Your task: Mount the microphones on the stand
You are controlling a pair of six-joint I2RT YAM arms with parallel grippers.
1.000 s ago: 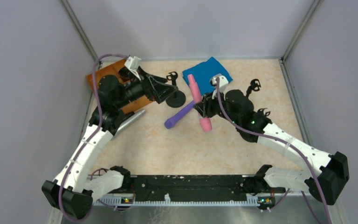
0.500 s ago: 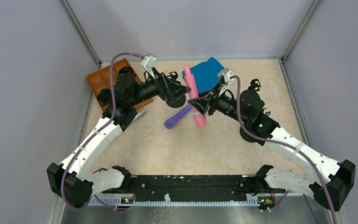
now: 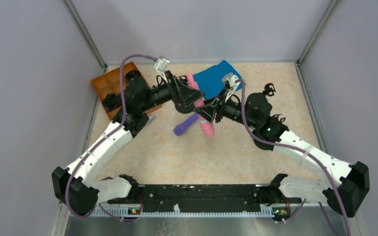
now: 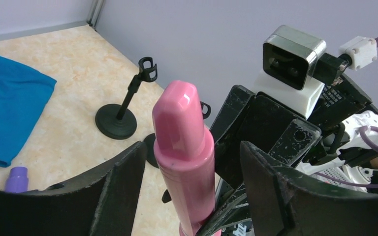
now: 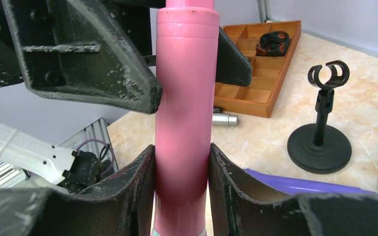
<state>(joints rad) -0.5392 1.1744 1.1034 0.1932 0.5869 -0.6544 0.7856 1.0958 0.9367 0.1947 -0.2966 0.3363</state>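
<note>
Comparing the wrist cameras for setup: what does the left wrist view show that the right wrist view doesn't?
Left wrist only: the right arm's camera. Right wrist only: the wooden tray and the silver microphone. Both: the pink microphone, clamped in the right gripper, plus the purple microphone.

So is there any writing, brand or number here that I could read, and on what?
None can be read.
Small white print on the black housing beside the wrist camera: too small to read.
Faint mark on the white arm link: blurred.
The pink microphone bears no lettering.
</note>
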